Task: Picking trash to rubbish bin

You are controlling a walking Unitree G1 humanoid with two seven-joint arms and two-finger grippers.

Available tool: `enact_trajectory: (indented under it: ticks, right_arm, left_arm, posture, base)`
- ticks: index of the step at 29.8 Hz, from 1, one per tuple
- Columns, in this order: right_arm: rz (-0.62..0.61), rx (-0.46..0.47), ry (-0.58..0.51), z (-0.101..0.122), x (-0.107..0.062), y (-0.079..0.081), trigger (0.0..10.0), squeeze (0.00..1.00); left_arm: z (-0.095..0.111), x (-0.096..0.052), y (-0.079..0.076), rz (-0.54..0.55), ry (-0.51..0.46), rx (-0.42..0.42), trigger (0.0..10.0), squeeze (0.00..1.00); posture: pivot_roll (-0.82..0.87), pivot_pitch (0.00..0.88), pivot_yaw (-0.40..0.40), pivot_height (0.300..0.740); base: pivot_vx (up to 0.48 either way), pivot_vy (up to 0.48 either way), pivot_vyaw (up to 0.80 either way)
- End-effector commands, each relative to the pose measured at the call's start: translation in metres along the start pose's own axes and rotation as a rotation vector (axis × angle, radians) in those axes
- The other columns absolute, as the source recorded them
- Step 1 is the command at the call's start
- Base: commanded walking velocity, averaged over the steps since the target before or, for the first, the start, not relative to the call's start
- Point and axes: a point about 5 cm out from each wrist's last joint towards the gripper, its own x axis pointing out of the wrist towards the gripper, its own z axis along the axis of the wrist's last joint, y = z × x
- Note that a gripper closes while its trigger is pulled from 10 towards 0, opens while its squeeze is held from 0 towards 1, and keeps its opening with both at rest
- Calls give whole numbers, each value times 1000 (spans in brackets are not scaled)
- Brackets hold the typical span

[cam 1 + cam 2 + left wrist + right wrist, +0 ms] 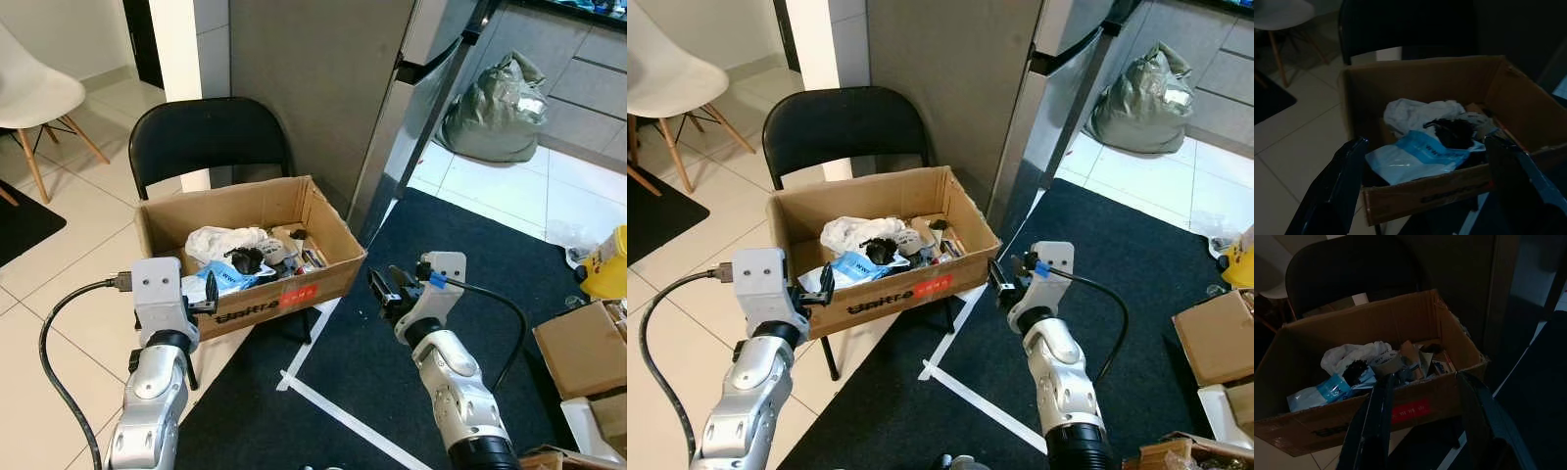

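An open cardboard box [257, 202] stands on the seat of a black folding chair [206, 137]. It holds trash: a crumpled white bag [220, 240], a blue and white wrapper [230, 277], a black lump [245, 260] and small packets [310, 258]. My left gripper [201, 308] is open and empty just before the box's front left corner; in the left wrist view its fingers [1334, 191] frame the box. My right gripper [390, 289] is open and empty, off the box's front right corner, and points at the box [1415, 328].
A grey fridge [323, 78] rises behind the box. A white chair [29, 88] stands far left. A stuffed grey-green bag [500, 108] lies at the back right. A yellow container [609, 264] and cardboard boxes [583, 348] sit on the right. White tape [343, 416] crosses the dark mat.
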Motion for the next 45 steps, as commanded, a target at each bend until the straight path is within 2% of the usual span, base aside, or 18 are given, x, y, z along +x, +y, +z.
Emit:
enact_trajectory:
  ticks: [1, 6, 25, 29, 34, 45]
  right_arm:
    - [-5, -14, 8, 0, -2, -2, 10000, 0]
    - [-20, -21, 9, 0, -2, -4, 10000, 0]
    - [-68, -27, 28, -3, -5, -11, 10000, 0]
    - [-90, -31, 33, -4, -5, -13, 10000, 0]
    - [-137, -19, 28, -6, -7, -15, 10000, 0]
    - [-173, -11, 23, -10, -12, -17, 10000, 0]
  left_arm:
    - [-5, -1, -3, -14, 29, -8, 10000, 0]
    - [-6, -2, -3, -15, 31, -3, 10000, 0]
    - [-6, -1, -4, -26, 36, 10, 10000, 0]
    - [-5, 1, -3, -9, 40, -25, 10000, 0]
    - [-6, 4, -7, -66, 46, 31, 10000, 0]
    - [-2, 11, -7, -95, 52, 47, 10000, 0]
  posture:
    - [21, 136, -93, 740]
    - [22, 139, -94, 740]
    - [21, 143, -89, 740]
    - [21, 140, -73, 740]
    - [24, 134, -31, 740]
    - [26, 130, 17, 740]
  base:
    - [0, 0, 0]
    - [0, 0, -333]
    - [0, 0, -800]
    - [0, 0, -800]
    - [0, 0, -800]
    - [0, 0, -800]
